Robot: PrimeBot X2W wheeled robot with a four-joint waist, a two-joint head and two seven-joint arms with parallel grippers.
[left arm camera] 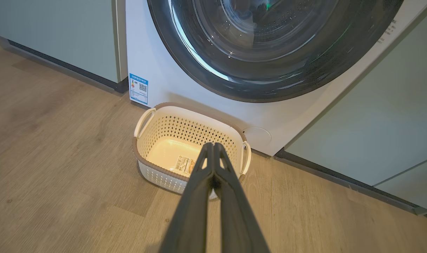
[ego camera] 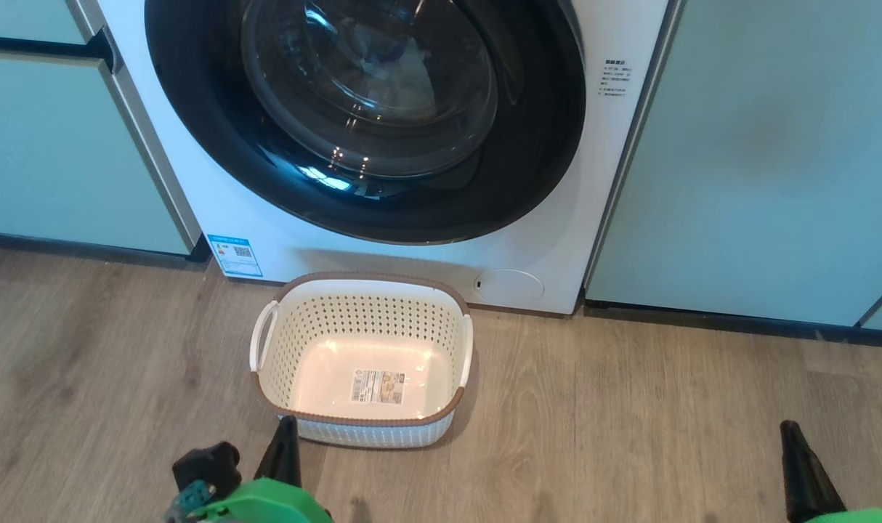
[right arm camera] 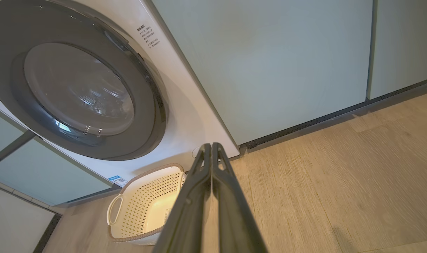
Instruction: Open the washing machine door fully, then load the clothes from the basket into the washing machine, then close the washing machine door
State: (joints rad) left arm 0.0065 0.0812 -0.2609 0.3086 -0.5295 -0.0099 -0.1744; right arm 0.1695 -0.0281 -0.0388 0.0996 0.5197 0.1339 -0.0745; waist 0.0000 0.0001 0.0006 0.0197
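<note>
The white washing machine (ego camera: 266, 218) fills the top of the head view, and its round black-ringed door (ego camera: 365, 116) lies flat against the front, shut. Pale cloth, likely the clothes (ego camera: 405, 73), shows dimly through the glass. The cream basket (ego camera: 361, 359) stands on the floor before the machine, holding nothing but the label on its floor. My left gripper (ego camera: 288, 425) hangs just short of the basket's near rim, fingers pressed together. My right gripper (ego camera: 788, 428) is low at the right, away from the basket. Both wrist views show each gripper's fingers (left arm camera: 213, 146) (right arm camera: 211, 146) shut on nothing.
Pale green cabinets (ego camera: 761, 160) flank the machine on both sides, with a dark plinth along their foot. A blue label (ego camera: 235, 255) and a round cap (ego camera: 508, 286) sit low on the washer's front. Wood floor (ego camera: 630, 421) stretches to the right of the basket.
</note>
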